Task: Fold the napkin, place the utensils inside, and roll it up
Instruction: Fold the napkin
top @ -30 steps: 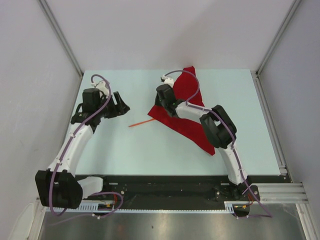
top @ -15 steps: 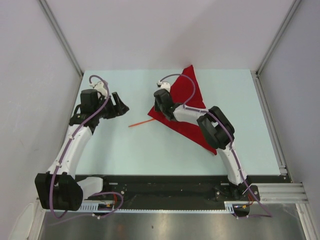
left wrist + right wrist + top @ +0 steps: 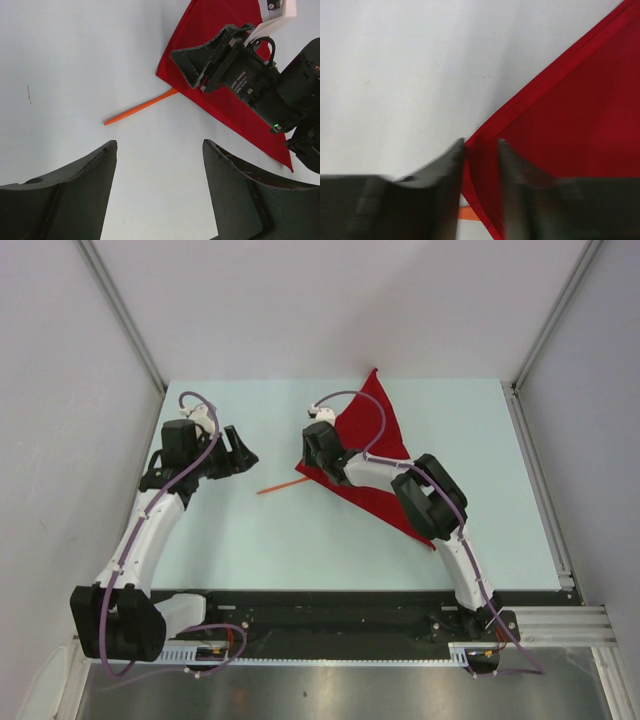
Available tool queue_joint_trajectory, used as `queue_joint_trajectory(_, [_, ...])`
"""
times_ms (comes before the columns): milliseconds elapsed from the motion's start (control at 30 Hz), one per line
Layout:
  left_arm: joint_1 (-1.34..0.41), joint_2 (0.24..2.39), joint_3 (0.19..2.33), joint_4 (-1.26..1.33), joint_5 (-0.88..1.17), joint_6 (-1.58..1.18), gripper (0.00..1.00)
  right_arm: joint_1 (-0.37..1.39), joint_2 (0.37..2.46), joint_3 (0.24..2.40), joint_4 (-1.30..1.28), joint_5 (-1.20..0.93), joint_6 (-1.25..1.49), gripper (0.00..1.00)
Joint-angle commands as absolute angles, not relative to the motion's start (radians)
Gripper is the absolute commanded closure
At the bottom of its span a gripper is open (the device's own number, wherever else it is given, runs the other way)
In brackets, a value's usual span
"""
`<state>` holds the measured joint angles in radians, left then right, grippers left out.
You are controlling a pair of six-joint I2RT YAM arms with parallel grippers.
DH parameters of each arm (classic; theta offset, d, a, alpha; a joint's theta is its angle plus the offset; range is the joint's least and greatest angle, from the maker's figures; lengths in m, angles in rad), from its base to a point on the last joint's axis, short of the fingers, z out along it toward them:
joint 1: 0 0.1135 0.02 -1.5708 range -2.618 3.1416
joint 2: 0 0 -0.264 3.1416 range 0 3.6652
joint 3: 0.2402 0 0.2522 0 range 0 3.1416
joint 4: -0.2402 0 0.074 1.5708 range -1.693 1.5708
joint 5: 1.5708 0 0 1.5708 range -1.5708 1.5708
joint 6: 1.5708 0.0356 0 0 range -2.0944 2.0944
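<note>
As we read the table point(image 3: 300, 540) from its near edge outward, the first loose thing we meet is the near right tip of the napkin point(image 3: 372, 425). It is a red cloth folded into a long triangle on the right half, partly under the right arm.

A little farther and to the left lies the knife point(image 3: 278, 486), thin and orange, flat on the bare table. Its long axis runs from near-left to far-right, and its right end meets the napkin's left corner. Whether it only touches the cloth or slips just under it we cannot tell.

Farther again, a tool stands at each end of it. The left tool point(image 3: 159, 150) hovers left of the knife's free end, jaws spread wide and holding nothing. The right tool point(image 3: 481, 150) is low at the napkin's left corner, over the knife's other end. Its jaws stand only a little apart with the hemmed corner in the gap. We judge the cloth is not pinched, though that wrist view is blurred. Farthest off, the napkin's other tip points at the back edge.

So the knife lies outside the fold, left of the cloth and between the tools. We judge the left tool, open and nearer the free end, better placed to take it. It would need to close across the thin shaft, square to that diagonal.
</note>
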<state>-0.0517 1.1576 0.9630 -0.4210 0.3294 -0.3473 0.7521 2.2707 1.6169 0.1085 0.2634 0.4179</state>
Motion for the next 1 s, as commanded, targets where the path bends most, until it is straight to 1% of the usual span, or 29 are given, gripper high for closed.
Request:
queue_joint_trajectory(0, [-0.043, 1.149, 0.962, -0.396, 0.342, -0.341, 0.25, 0.755, 2.261, 1.634, 0.153, 0.201, 0.403, 0.43])
queue_joint_trajectory(100, [-0.043, 1.157, 0.962, -0.402, 0.324, -0.339, 0.25, 0.736, 2.168, 1.591, 0.152, 0.138, 0.394, 0.26])
queue_joint_trajectory(167, [-0.044, 1.16, 0.959, -0.405, 0.304, -0.336, 0.25, 0.684, 2.087, 1.504, 0.153, 0.095, 0.413, 0.24])
queue_joint_trajectory(200, [-0.044, 1.16, 0.957, -0.403, 0.298, -0.336, 0.25, 0.66, 2.004, 1.467, 0.152, 0.04, 0.426, 0.23])
queue_joint_trajectory(233, [-0.046, 1.164, 0.956, -0.402, 0.29, -0.336, 0.25, 0.587, 1.964, 1.391, 0.147, 0.011, 0.445, 0.22])
queue_joint_trajectory(300, [-0.057, 1.173, 0.95, -0.4, 0.267, -0.336, 0.25, 0.507, 1.878, 1.341, 0.115, -0.111, 0.457, 0.21])
queue_joint_trajectory(333, [-0.063, 1.177, 0.948, -0.4, 0.259, -0.334, 0.25, 0.467, 1.864, 1.322, 0.06, -0.15, 0.457, 0.21])
queue_joint_trajectory(367, [-0.07, 1.192, 0.948, -0.4, 0.25, -0.331, 0.26, 0.386, 1.852, 1.293, 0.032, -0.214, 0.45, 0.21])
queue_joint_trajectory(433, [-0.098, 1.207, 0.954, -0.402, 0.242, -0.324, 0.26, 0.315, 1.836, 1.258, 0.005, -0.277, 0.43, 0.2])
queue_joint_trajectory(467, [-0.107, 1.219, 0.954, -0.4, 0.236, -0.321, 0.26, 0.246, 1.835, 1.232, -0.03, -0.34, 0.405, 0.2])
queue_joint_trajectory(600, [-0.159, 1.239, 0.957, -0.387, 0.225, -0.336, 0.25, 0.112, 1.873, 1.192, -0.038, -0.461, 0.379, 0.18])
queue_joint_trajectory(767, [-0.166, 1.241, 0.946, -0.376, 0.226, -0.354, 0.25, 0.041, 1.948, 1.172, -0.032, -0.586, 0.371, 0.18])
queue_joint_trajectory(967, [-0.175, 1.23, 0.904, -0.339, 0.216, -0.399, 0.25, 0.032, 1.974, 1.129, -0.011, -0.604, 0.368, 0.2])
